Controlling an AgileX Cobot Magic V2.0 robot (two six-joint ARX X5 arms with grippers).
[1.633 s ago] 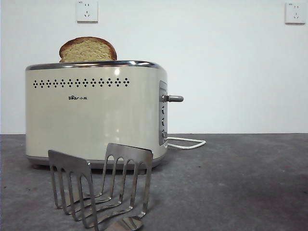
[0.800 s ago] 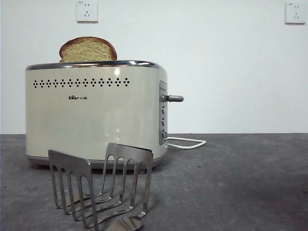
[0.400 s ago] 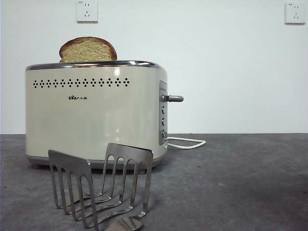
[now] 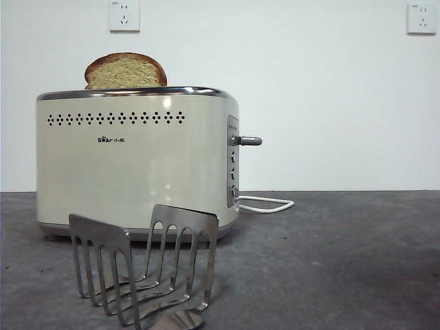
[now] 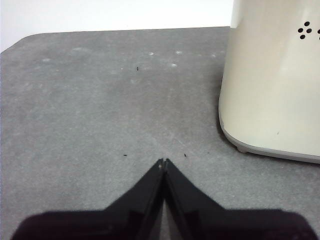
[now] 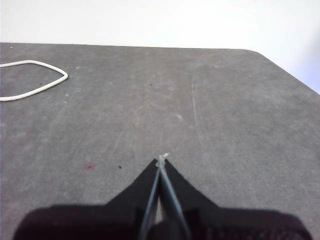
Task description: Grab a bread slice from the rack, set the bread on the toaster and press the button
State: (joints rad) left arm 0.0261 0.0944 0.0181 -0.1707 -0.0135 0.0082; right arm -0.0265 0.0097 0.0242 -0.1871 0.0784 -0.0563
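Bread slice (image 4: pixel 126 71), tan-crumbed and brown-crusted, sits in cream boxy toaster (image 4: pixel 134 158); grey lever knob (image 4: pixel 250 141) juts toward cord side, nearer right pincer (image 6: pixel 161 162), both pincers pressed together, left pincer (image 5: pixel 163 164) idle.

We see only the ends of our two arms, each in its own wrist view. The left tool (image 5: pixel 163 162) is matt black: two flat, wedge-shaped jaws tapering to a fine point from a broad, dark, blurred base. The right tool (image 6: pixel 161 161) has the same black wedge shape, with a thin pale-grey strip along its inner edges.
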